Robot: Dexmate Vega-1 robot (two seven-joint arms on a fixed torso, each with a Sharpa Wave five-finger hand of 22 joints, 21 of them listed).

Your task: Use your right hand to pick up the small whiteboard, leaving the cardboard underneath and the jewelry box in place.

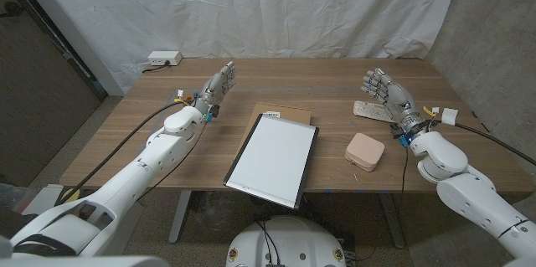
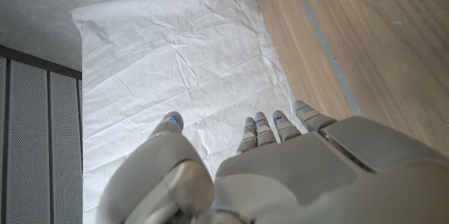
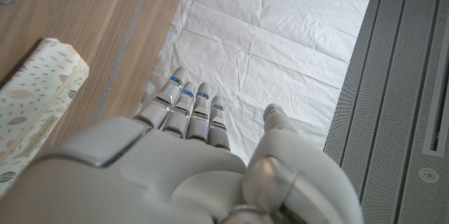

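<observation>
Seen from the head camera, the small white rectangular whiteboard with a dark frame [image 1: 273,159] lies flat near the middle of the wooden table [image 1: 335,79], tilted a little, its near end reaching the table's front edge. A flat brown cardboard sheet [image 1: 289,112] lies under the whiteboard's far end and shows as a strip beyond it. To the right of the whiteboard, apart from it, sits the small pale pink rounded jewelry box [image 1: 365,151]. Beyond the jewelry box, farther from the whiteboard, lies a pale patterned oblong packet [image 1: 368,110], partly behind the right hand [image 1: 388,93]. That hand is raised over the table to the right of the whiteboard, fingers extended side by side and holding nothing. The left hand [image 1: 218,86] is raised to the left of the whiteboard, well apart from it, fingers extended and likewise holding nothing. A white power strip [image 1: 163,59] rests at the table's far left corner, and a white cloth backdrop [image 1: 251,7] hangs behind the table.

In the left wrist view, the left hand [image 2: 280,175] shows its palm side, fingers [image 2: 266,127] straight and close together with the thumb apart, above the table [image 2: 372,41] and backdrop [image 2: 182,48].

In the right wrist view, the right hand [image 3: 189,168] shows straight fingers [image 3: 189,108] side by side, thumb set apart, nothing held; the patterned packet [image 3: 35,104] lies on the table [image 3: 77,13] beside it.
</observation>
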